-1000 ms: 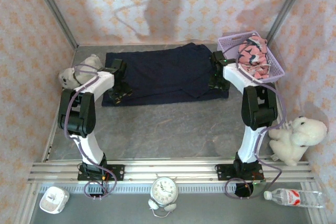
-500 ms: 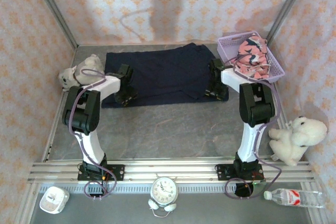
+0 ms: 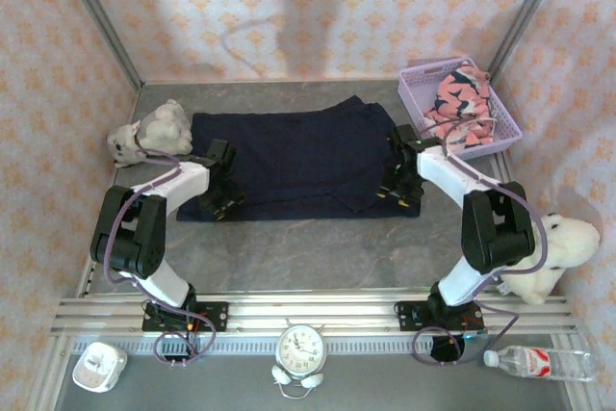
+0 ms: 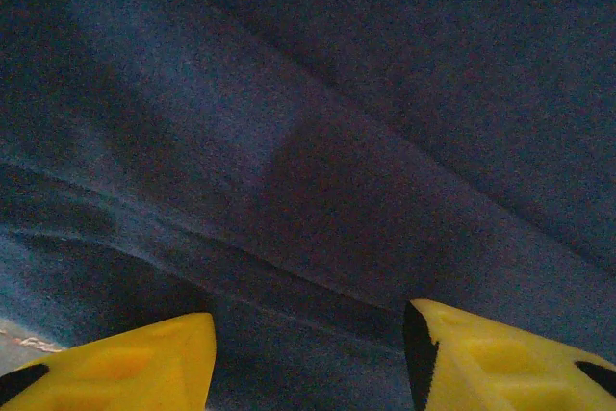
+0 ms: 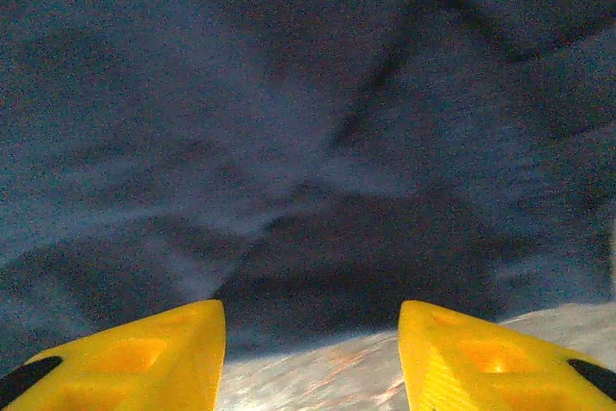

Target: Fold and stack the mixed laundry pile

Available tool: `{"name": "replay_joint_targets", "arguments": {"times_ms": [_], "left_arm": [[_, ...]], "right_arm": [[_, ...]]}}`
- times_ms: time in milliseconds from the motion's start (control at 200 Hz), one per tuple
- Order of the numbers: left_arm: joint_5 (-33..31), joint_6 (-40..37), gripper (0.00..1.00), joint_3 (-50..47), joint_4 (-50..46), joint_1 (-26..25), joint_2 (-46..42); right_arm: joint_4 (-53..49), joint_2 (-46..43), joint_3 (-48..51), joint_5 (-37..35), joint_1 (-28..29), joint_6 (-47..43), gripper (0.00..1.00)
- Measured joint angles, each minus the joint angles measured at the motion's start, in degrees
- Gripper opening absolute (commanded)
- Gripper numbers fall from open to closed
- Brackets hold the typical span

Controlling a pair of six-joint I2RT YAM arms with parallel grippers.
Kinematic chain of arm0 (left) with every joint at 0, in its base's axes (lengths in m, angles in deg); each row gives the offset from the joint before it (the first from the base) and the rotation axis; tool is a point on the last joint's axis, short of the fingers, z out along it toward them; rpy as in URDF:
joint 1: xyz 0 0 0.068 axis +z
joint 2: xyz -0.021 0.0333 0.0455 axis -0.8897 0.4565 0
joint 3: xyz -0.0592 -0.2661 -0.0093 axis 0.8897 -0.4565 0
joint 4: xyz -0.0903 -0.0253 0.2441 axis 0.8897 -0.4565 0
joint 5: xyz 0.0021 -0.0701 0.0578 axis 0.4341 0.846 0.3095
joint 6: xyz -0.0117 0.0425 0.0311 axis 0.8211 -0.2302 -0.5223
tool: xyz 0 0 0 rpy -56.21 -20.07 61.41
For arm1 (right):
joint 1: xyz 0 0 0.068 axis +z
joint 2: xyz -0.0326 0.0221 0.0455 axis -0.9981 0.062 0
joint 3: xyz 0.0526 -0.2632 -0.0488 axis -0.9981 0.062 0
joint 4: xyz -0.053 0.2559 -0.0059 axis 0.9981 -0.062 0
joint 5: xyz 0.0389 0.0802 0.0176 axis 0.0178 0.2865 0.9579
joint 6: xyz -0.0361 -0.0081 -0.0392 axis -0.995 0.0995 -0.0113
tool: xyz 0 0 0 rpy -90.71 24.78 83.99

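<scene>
Navy garment [image 5: 289,122] blurred, edges cropped

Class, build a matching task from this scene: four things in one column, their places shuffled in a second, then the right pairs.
1 navy garment
2 pink printed garment
3 white plush toy
4 alarm clock

A in the lavender basket
B in front of the rail
C spread on the table
D by the right wall

Pairs: 1-C, 2-A, 3-D, 4-B
</scene>
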Motion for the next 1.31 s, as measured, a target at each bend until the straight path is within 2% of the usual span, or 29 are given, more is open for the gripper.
{"name": "replay_joint_targets", "arguments": {"times_ms": [285, 360, 485, 625, 846, 981, 1036, 1091, 1121, 1216, 1306], "left_arm": [[0.0, 1.6, 0.55, 2.3, 1.3, 0.0, 2.7], [0.0, 2.0, 0.55, 2.2, 1.5, 0.0, 3.3], [0.0, 2.6, 0.55, 2.1, 1.6, 0.0, 3.3], [-0.1, 2.5, 0.55, 2.0, 1.7, 0.0, 3.3], [-0.2, 2.5, 0.55, 1.1, 2.5, 0.0, 2.9], [-0.2, 2.5, 0.55, 0.7, 3.0, 0.0, 2.6], [-0.2, 2.4, 0.55, 0.7, 3.0, 0.0, 2.6], [-0.2, 2.3, 0.55, 0.7, 3.0, 0.0, 2.6], [-0.2, 2.3, 0.55, 0.7, 3.0, 0.0, 2.6], [-0.2, 2.3, 0.55, 0.7, 3.0, 0.0, 2.5], [-0.2, 2.3, 0.56, 0.4, 3.0, 0.0, 2.2]], "right_arm": [[2.1, 4.3, -1.8, 3.5, 12.3, -0.2, 0.48], [2.1, 6.3, -2.3, 3.2, 13.9, -0.3, 0.38], [1.6, 9.2, -3.4, 0.0, 14.0, -0.5, 0.14], [0.4, 10.9, -6.6, -3.8, 13.9, -0.4, 0.0], [-2.5, 11.3, -15.4, -9.0, 13.9, -3.8, 0.0], [-4.3, 16.3, -27.6, -11.2, 13.9, -8.4, 0.0], [-4.8, 20.0, -33.9, -12.0, 13.9, -10.3, 0.16], [-5.1, 24.6, -41.2, -12.6, 13.9, -12.0, 0.43], [-5.4, 26.9, -44.9, -13.3, 13.9, -12.9, 0.52], [-7.1, 33.0, -54.2, -15.5, 13.9, -15.1, 0.56], [-7.6, 33.1, -53.6, -16.8, 13.9, -16.0, 0.57]]}}
